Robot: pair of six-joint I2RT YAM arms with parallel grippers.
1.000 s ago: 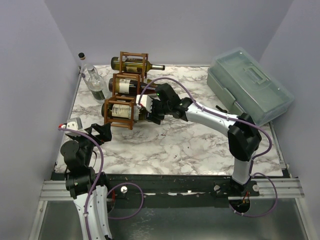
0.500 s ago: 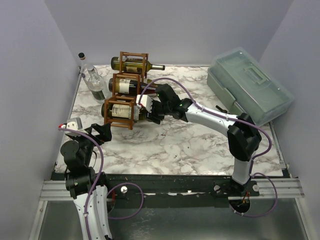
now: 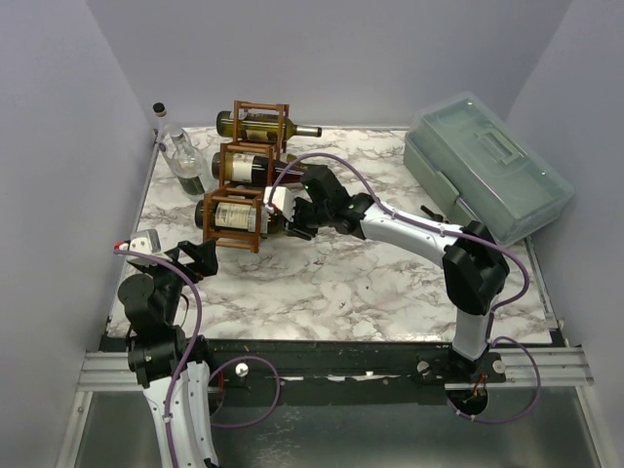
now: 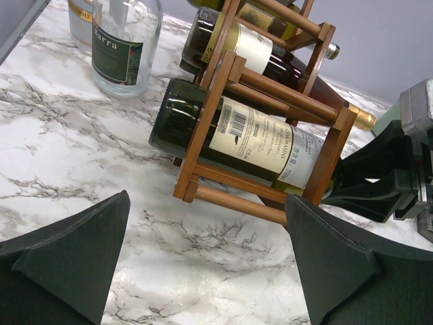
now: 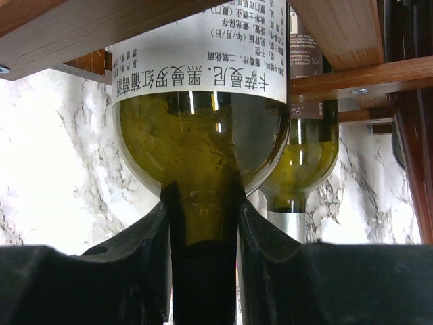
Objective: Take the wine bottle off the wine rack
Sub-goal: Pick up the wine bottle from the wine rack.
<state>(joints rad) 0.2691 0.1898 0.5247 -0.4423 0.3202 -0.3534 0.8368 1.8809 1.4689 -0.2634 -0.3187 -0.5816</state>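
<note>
The reddish-brown wine rack (image 3: pixel 255 195) stands at the back left of the marble table, with a bottle lying in each of its three cells. The nearest wine bottle (image 3: pixel 226 215) is dark green with a white label and lies in the front cell (image 4: pixel 203 135). My right gripper (image 3: pixel 291 224) is at the rack's right side, shut on this bottle's neck (image 5: pixel 201 203). Both black fingers (image 5: pixel 142 250) press the neck from either side. My left gripper (image 3: pixel 198 258) hovers near the front left, open and holding nothing, pointing at the rack (image 4: pixel 203 267).
Two more bottles (image 3: pixel 255 168) (image 3: pixel 263 124) fill the rack's rear cells. A clear glass bottle (image 3: pixel 181 156) stands in the back left corner. A grey-green toolbox (image 3: pixel 487 171) sits at the right edge.
My right gripper's fingers have closed onto the front bottle's neck. The left arm has not moved.
</note>
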